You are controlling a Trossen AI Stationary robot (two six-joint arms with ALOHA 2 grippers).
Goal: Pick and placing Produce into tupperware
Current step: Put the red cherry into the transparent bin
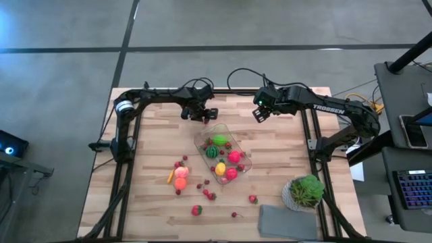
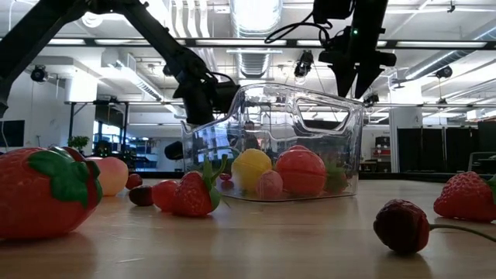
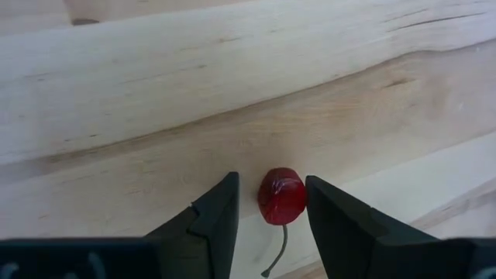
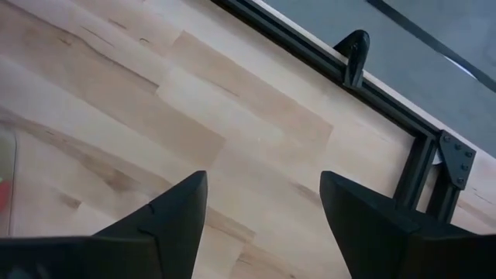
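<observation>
Right now your left gripper [image 3: 271, 203] sits low over the table [image 1: 155, 135] near its far edge, just beyond the far corner of the tupperware [image 1: 223, 154]. In the left wrist view its two fingers [image 3: 215, 213] stand close on either side of a small dark red cherry [image 3: 280, 195] with a thin stem; the cherry fills most of the gap, but you cannot tell from that view whether the pads press it or whether it is off the wood.

Your right gripper [image 4: 263, 203] hangs above the far right part of the table, well apart from the tub. Its fingers stand partly open with only bare wood between them, so it holds nothing.

The clear tupperware lies at an angle in the middle of the table. Inside it you can see a green piece [image 1: 221, 140], a striped dark green one [image 1: 212, 152], a yellow one [image 1: 221, 168] and several red and pink ones [image 1: 234, 156].

More produce lies loose on the wood on the left arm's side of the tub and nearer the front edge: an orange and pink cluster [image 1: 180, 178], small dark cherries [image 1: 202, 185] and three strawberries [image 1: 196, 210]. A potted plant [image 1: 305, 192] and a grey cloth [image 1: 288, 221] sit at the front right corner.
</observation>
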